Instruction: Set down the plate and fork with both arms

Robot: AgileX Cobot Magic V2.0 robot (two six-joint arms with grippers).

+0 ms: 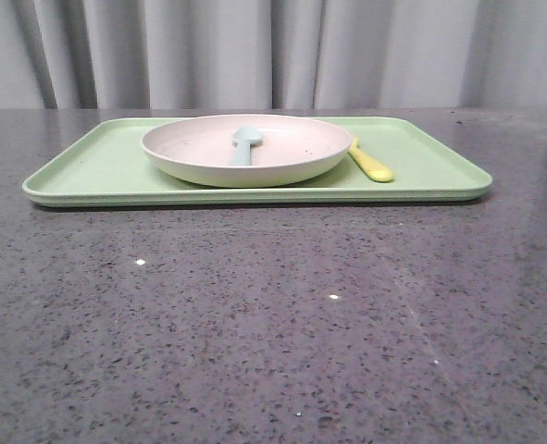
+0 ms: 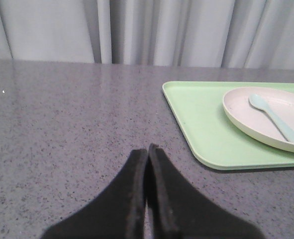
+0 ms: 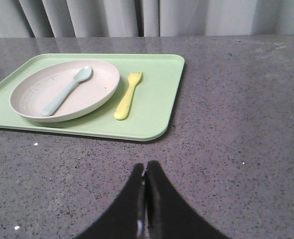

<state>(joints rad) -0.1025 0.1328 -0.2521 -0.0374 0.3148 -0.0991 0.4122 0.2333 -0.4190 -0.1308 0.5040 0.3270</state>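
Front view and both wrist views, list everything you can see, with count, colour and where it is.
Flat rectangular light-green tray: one, light green, on the table toward its far side.
Round shallow off-white plate: one, off-white with dark specks, on the tray.
Pale blue plastic spoon: one, pale blue, lying in the plate.
Slim yellow plastic fork: one, yellow, on the tray beside the plate, on the robot's right.
Speckled stone-look table: one, dark grey.
Pleated curtain: one, light grey, behind the table.
Left gripper: one, black, shut, over bare table.
Right gripper: one, black, shut, over bare table.
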